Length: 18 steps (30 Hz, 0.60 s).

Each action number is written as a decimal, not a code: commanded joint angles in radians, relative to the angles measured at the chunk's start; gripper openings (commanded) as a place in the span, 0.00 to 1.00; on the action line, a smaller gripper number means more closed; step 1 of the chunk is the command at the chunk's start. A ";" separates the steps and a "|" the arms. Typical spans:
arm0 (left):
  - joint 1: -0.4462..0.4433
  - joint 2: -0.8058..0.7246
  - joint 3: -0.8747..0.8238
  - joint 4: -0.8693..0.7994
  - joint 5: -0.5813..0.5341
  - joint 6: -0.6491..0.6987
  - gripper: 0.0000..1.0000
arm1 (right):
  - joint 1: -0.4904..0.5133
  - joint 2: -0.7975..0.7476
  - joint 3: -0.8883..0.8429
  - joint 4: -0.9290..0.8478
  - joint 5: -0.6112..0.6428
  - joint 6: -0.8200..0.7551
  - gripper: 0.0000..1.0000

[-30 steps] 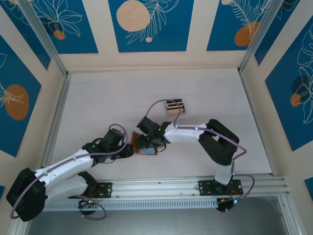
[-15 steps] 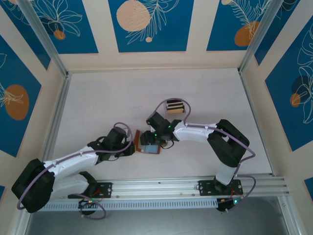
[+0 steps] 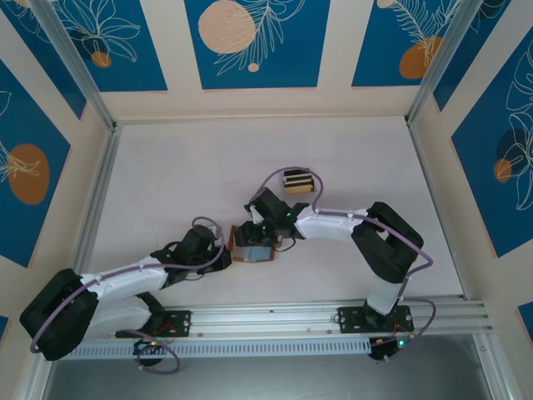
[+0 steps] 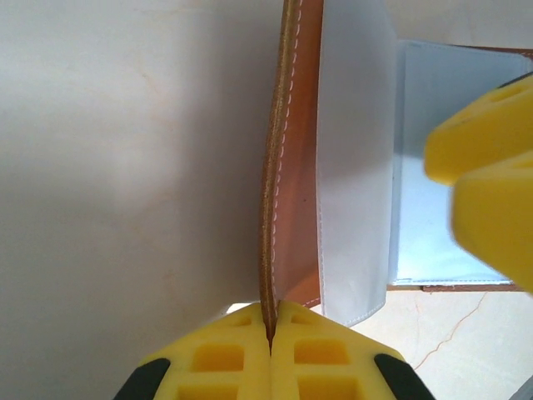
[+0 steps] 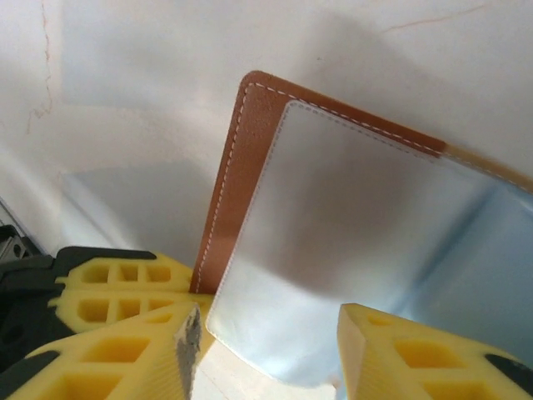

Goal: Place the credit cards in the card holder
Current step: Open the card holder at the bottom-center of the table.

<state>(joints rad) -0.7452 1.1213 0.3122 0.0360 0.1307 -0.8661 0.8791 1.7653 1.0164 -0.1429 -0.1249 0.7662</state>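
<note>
The card holder [image 3: 250, 250], a brown leather wallet, lies open on the table between the two arms. Its left flap [image 4: 287, 167] stands upright, and my left gripper [image 4: 269, 329] is shut on that flap's stitched edge. A clear grey sleeve leaf [image 5: 333, 250] hangs inside the brown flap [image 5: 241, 167]. My right gripper [image 5: 271, 350] is over the wallet [image 3: 260, 236], open, with the leaf's lower corner between its yellow fingers [image 5: 379, 354]. The credit cards [image 3: 297, 182], black and tan, stand in a small tray farther back, untouched.
The left gripper's yellow fingers [image 5: 108, 287] sit close beside my right gripper, and both right fingers crowd the left wrist view. Aluminium rails [image 3: 100, 192] and patterned walls border the white table [image 3: 183, 175].
My left gripper has shut on the wallet's left flap and stood it up. The right gripper shifted slightly over the wallet, and its jaws have narrowed a little.
</note>
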 commanded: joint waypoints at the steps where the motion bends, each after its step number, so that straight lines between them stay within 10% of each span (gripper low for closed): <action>1: -0.035 0.028 -0.013 0.051 -0.021 -0.039 0.00 | 0.000 0.040 0.023 -0.005 -0.022 0.008 0.42; 18: -0.089 0.069 -0.054 0.125 -0.099 -0.121 0.00 | 0.031 0.023 0.076 -0.080 0.048 -0.016 0.38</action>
<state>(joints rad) -0.8185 1.1812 0.2840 0.1493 0.0570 -0.9569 0.8932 1.8526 1.0721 -0.1757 -0.1062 0.7654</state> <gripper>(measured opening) 0.035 0.380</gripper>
